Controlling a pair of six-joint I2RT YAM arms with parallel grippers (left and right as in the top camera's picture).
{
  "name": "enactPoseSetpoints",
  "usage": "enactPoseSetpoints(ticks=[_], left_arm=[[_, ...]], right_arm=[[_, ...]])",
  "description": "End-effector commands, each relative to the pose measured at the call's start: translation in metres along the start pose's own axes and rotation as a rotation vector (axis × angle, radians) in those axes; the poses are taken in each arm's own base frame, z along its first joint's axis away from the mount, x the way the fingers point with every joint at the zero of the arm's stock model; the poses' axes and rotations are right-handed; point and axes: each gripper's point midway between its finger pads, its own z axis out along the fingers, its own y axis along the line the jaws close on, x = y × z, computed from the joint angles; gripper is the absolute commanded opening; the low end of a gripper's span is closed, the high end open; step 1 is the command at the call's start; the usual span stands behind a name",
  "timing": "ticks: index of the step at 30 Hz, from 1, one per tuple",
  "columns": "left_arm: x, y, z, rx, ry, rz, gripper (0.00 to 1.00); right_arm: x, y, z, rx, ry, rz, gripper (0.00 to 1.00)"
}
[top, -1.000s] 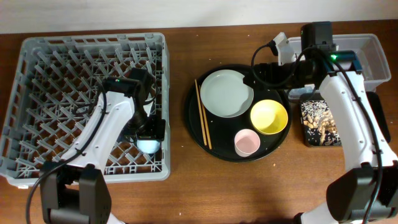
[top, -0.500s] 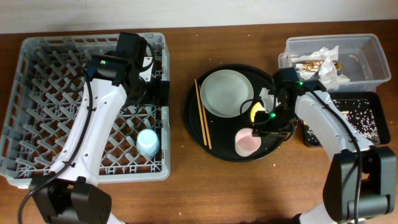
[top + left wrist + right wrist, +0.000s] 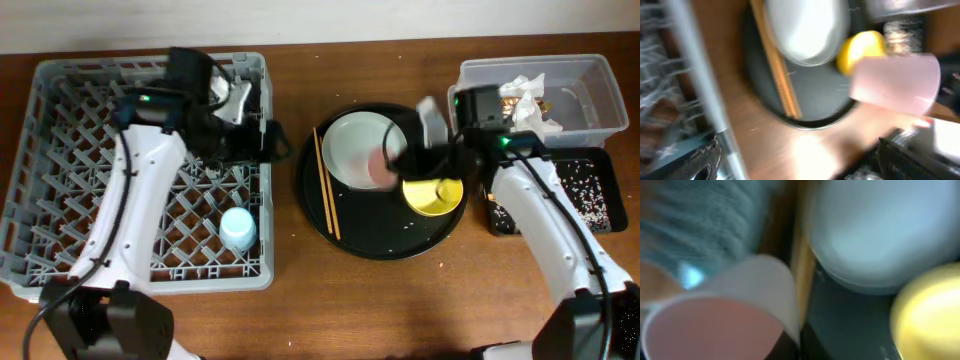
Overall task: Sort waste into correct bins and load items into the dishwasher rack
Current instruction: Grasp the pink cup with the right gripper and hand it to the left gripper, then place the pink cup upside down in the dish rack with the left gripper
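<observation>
My right gripper [image 3: 402, 160] is shut on the pink cup [image 3: 380, 165] and holds it in the air over the pale plate [image 3: 352, 140]. In the right wrist view the pink cup [image 3: 715, 315] fills the lower left and hides my fingers. The yellow bowl [image 3: 432, 192] and the chopsticks [image 3: 327, 185] lie on the round black tray [image 3: 380, 235]. Inside the grey dishwasher rack [image 3: 60, 110] stands the light blue cup [image 3: 238, 228]. My left gripper [image 3: 268, 140] hangs open and empty at the rack's right edge. Its wrist view shows the pink cup [image 3: 895, 82] raised above the tray.
At the back right, the clear tub [image 3: 590, 80] holds crumpled tissue [image 3: 528, 95] and gold wrapper scraps [image 3: 515, 92]. Just in front of it, the shallow black tray [image 3: 590, 195] carries scattered crumbs. Bare wooden table lies in front of the round tray.
My right gripper shut on the pink cup and lifted it left, over the plate. My left arm left the blue cup in the rack and moved to the rack's right edge.
</observation>
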Motion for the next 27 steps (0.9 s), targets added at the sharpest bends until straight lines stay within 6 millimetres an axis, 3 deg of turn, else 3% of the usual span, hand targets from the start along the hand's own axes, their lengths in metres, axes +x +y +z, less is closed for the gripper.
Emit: enactPoseSetpoints(ticks=[1,3,5,8,12,17,20,23,27], left_arm=[[-0.011,-0.071,-0.043,0.525,-0.077,0.124,0.99],[-0.012,-0.096,-0.074,0.770,-0.130,0.197,0.99],[-0.012,-0.109,-0.090,0.887,-0.159,0.243,0.99],[-0.012,-0.114,-0.097,0.932,-0.169,0.260,0.99],[-0.013,-0.117,-0.101,0.956,-0.191,0.302,0.99],[-0.013,-0.116,-0.096,0.928,-0.191,0.317,0.99],[-0.009,-0.125,-0.091,0.941,-0.170,0.337,0.98],[-0.007,-0.128,-0.090,0.946,-0.164,0.340,0.81],[-0.007,-0.128,-0.090,0.949,-0.164,0.340,0.74]], right_arm=[[-0.027,0.062,-0.012,-0.333,-0.069,-0.008,0.04],[-0.049,0.087,-0.022,-0.457,-0.137,-0.072,0.04],[-0.062,0.101,-0.028,-0.505,-0.179,-0.108,0.04],[-0.075,0.136,-0.033,-0.587,-0.235,-0.201,0.04],[-0.070,0.171,-0.028,-0.645,-0.247,-0.302,0.04],[-0.069,0.181,-0.028,-0.665,-0.259,-0.342,0.04],[-0.063,0.199,-0.019,-0.672,-0.261,-0.366,0.04],[-0.056,0.206,-0.005,-0.679,-0.234,-0.361,0.04],[-0.057,0.202,0.006,-0.660,-0.231,-0.342,0.04]])
